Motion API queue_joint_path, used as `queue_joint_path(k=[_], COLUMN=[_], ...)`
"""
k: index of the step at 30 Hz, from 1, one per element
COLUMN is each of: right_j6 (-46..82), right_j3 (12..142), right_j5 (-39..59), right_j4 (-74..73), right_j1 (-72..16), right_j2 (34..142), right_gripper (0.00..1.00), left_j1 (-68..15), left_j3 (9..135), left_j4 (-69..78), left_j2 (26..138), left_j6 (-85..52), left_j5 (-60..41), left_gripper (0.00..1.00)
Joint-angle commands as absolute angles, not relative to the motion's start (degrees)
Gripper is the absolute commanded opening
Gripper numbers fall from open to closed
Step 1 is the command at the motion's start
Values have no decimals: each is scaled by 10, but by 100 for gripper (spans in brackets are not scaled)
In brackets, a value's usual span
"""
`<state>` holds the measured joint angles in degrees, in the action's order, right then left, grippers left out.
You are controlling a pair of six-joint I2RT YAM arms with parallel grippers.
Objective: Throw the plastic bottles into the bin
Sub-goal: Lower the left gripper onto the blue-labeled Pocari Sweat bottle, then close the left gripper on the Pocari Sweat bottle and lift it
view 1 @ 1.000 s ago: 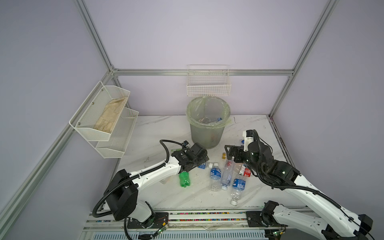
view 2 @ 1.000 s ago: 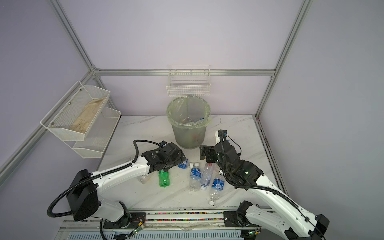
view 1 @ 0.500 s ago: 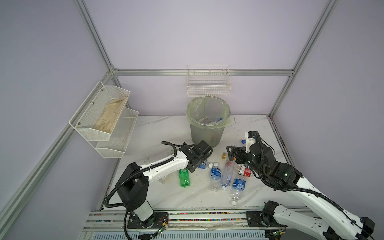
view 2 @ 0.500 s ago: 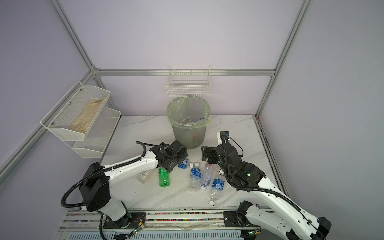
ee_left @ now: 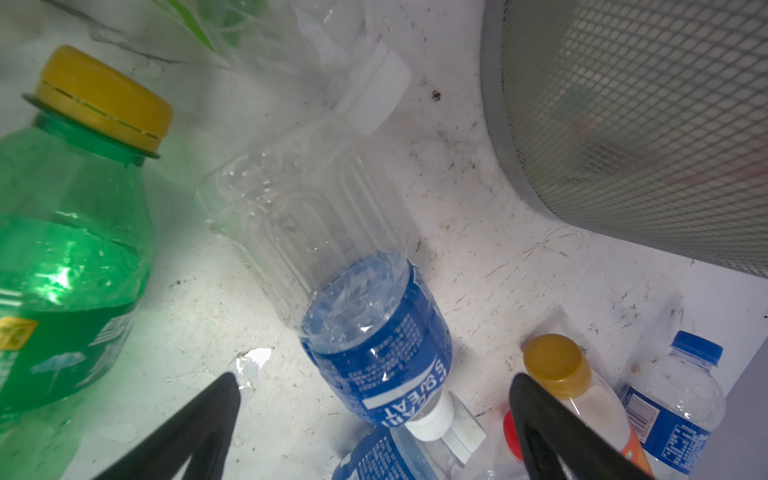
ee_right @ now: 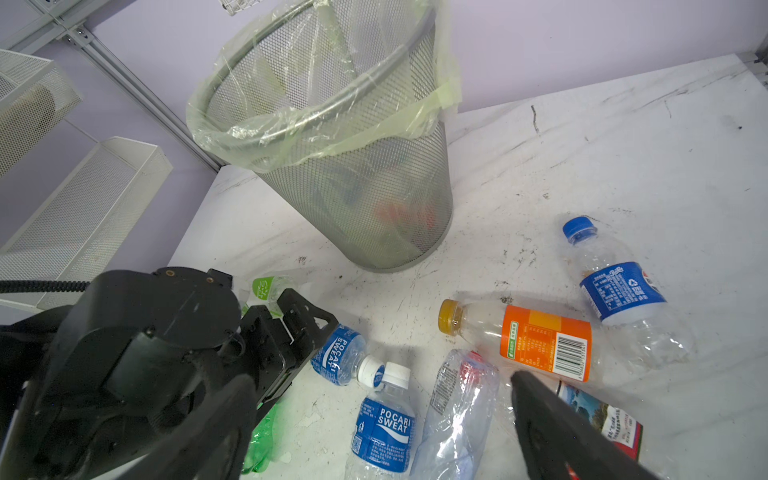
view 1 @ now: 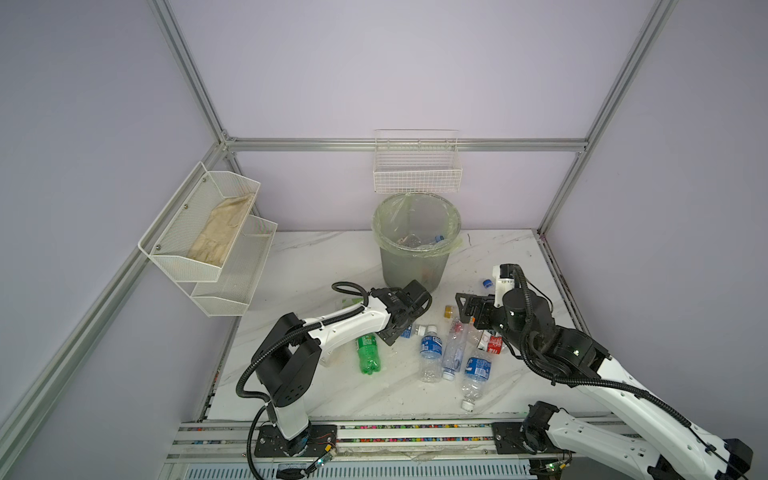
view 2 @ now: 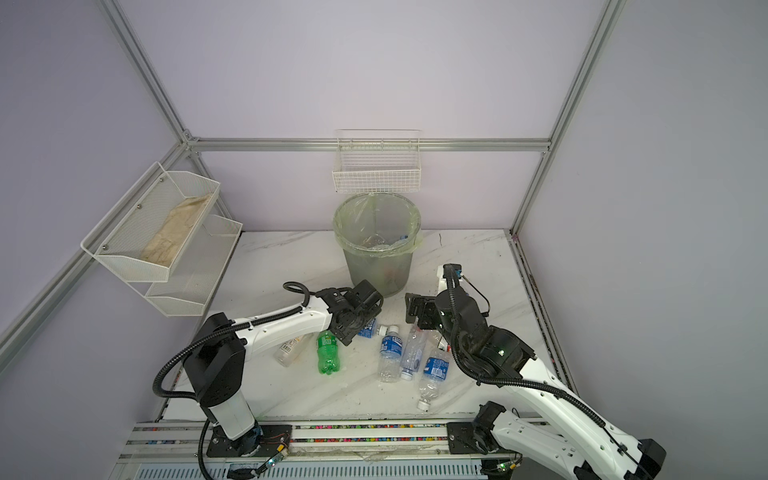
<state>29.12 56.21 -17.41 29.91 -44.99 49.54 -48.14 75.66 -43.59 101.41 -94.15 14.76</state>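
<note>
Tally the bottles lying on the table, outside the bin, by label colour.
Blue-label bottles: 4
Orange-label bottle: 1
Red-label bottle: 1
Green soda bottle: 1
Clear bottle with green-white label: 1
Pale-label bottle: 1
Crushed bottle, label colour unclear: 1
Total: 10 in view; others may be hidden.

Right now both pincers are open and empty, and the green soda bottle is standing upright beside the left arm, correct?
One thing is off: the green soda bottle lies on its side on the table, not upright, as both top views show. The rest holds: the left pincer and the right pincer are open and empty.
</note>
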Motion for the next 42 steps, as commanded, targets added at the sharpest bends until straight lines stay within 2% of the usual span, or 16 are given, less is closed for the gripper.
queue_joint_path(k=[1, 15, 23, 28, 36, 42], right_j6=[294, 294, 294, 293, 290, 290], right_j3=[555, 553, 554, 559, 570, 575], right_j5=[-190, -191, -190, -191, -192, -193], right_j4=[319, 325, 325, 325, 328, 331], right_j1=[-449, -449, -449, -449, -449, -449], right_j2=[486, 479, 483, 485, 488, 485], right_gripper=[97, 97, 97, 97, 97, 97], left_j1=[-479, -456, -447, -446, -446, -446], left_j3=[818, 819, 816, 811, 808, 811], left_j4=[-443, -442, -432, -416, -406, -412], left_j2=[1022, 1061, 1085, 1094, 1086, 1066], left_j6=[-953, -950, -943, -937, -919, -902], left_j5=[147, 136, 122, 108, 104, 101], left_gripper=[99, 98, 93, 80, 36, 15])
